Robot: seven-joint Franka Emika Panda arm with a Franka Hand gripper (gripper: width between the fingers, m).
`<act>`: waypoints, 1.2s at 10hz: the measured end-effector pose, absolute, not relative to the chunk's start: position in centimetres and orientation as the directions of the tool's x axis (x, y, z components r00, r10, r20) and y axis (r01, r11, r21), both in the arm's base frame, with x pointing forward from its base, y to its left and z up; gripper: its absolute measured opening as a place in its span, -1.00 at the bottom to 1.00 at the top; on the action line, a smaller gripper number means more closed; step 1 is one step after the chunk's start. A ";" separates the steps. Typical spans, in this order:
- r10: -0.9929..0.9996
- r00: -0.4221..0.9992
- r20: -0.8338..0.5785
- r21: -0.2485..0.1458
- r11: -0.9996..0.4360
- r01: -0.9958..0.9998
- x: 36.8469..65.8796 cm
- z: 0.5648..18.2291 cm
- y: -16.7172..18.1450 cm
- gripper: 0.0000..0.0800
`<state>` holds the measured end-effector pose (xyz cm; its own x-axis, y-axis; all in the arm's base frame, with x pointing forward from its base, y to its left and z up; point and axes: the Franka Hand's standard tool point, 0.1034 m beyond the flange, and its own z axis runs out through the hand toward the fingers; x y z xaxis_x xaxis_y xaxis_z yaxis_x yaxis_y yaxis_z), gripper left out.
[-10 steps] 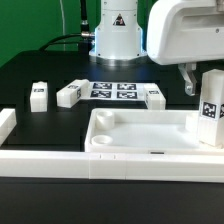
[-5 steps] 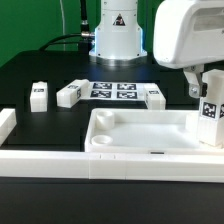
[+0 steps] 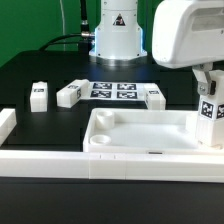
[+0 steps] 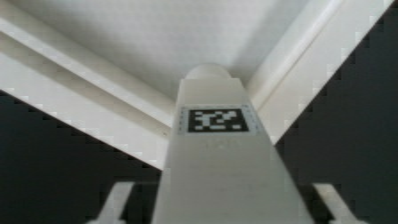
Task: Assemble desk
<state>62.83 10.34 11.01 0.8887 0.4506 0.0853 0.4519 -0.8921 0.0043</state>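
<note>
The white desk tabletop (image 3: 130,113) lies rim up at the front, and in the wrist view its rim (image 4: 160,40) fills the background. My gripper (image 3: 207,88) is at the exterior view's right, shut on a white tagged leg (image 3: 209,118) held upright at the tabletop's right corner. In the wrist view the leg (image 4: 217,150) runs between my two fingers (image 4: 118,200), tag facing the camera. Its lower end is visible. Three loose legs lie behind the tabletop: one (image 3: 38,95), a second (image 3: 68,94) and a third (image 3: 154,97).
The marker board (image 3: 113,90) lies flat between the loose legs. A long white border rail (image 3: 100,165) runs along the front, with a short upright piece (image 3: 6,125) at the exterior view's left. The robot base (image 3: 117,35) stands at the back.
My gripper has closed on the leg at the tabletop's right corner. The loose legs have not moved.
</note>
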 end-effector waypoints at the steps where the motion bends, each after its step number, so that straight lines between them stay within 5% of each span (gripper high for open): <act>1: 0.374 0.924 0.085 -0.004 -0.927 0.375 62.8 11.0 10.4 -0.28; 7: -0.094 0.992 0.084 -0.057 -0.994 -0.090 63.0 10.9 10.3 -0.28; 12: -0.554 0.832 0.036 -0.100 -0.830 -0.548 63.0 10.8 10.0 -0.27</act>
